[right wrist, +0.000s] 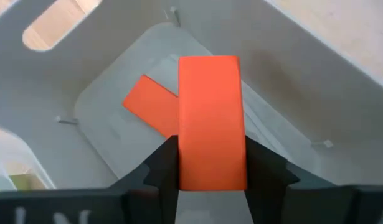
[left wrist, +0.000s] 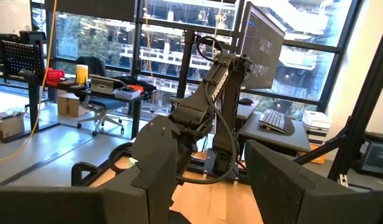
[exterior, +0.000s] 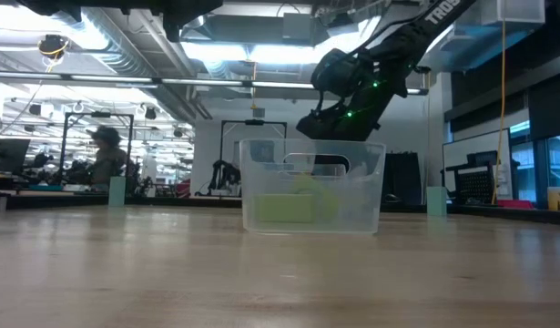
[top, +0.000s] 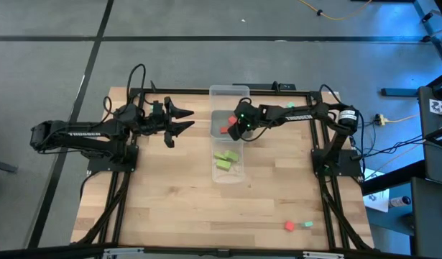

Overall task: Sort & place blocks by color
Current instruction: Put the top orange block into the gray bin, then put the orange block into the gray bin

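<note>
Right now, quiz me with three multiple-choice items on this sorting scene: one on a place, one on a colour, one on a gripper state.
1. Where is the right gripper?
A. Over the grey tray
B. At the table's near edge
C. Off the table

2. What colour is the block that it holds?
A. Lime
B. Red
C. Mint

3. What is the left gripper's state?
A. Shut on a block
B. Open, empty
C. Shut, empty

Key: 1 A, the high view shows it above the tray; 2 B, the right wrist view shows a red bar between its fingers; 3 B, its fingers are spread with nothing between them.
</note>
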